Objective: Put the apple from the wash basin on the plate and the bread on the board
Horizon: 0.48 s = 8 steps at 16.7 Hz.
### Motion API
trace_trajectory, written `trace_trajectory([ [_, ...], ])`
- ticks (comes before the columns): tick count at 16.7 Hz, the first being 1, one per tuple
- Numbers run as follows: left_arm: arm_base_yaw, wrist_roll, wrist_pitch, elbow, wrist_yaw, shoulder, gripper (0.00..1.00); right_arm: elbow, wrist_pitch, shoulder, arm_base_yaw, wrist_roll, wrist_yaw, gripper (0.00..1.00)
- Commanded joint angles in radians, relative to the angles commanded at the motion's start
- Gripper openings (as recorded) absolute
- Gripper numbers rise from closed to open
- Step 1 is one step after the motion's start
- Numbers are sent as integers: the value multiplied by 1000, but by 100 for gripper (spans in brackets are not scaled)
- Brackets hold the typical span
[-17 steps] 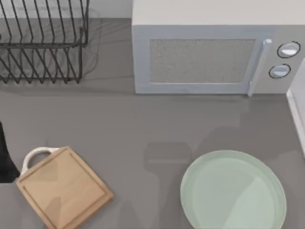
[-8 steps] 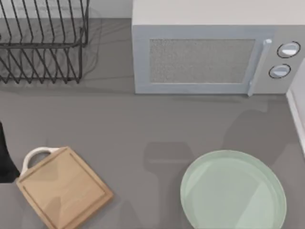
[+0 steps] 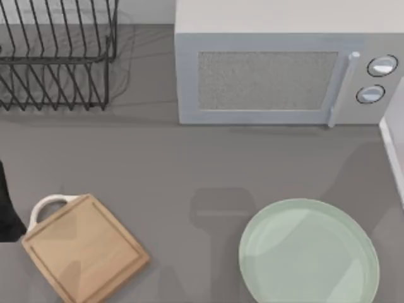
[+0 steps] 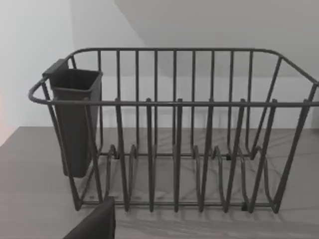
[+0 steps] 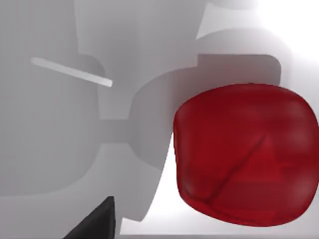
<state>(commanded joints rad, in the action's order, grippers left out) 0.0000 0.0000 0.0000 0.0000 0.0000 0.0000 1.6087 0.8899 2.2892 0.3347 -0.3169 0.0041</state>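
the apple (image 5: 244, 154) lies close under the right wrist camera on a pale surface (i cannot tell that gripper's state), while the plate (image 3: 309, 255) sits bare right of the board (image 3: 85, 249).

Even, soft light from above on the grey table (image 3: 158, 170); no glare there. Faint blurred shadows fall across the pale mint-green round plate (image 3: 309, 252) & table at right. Black wire dish rack (image 3: 57, 57) throws thin line shadows. Right wrist view: bright washout at one corner, glossy red apple (image 5: 244, 154) close, slightly soft.
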Motion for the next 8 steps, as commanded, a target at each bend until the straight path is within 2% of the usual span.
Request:
trace_trajectory([
  [5,0,0,0,0,0,0,100,-91,-227,130,2,2,1,100],
  [8,0,0,0,0,0,0,100,-109,-266,157,2,2,2,100],
])
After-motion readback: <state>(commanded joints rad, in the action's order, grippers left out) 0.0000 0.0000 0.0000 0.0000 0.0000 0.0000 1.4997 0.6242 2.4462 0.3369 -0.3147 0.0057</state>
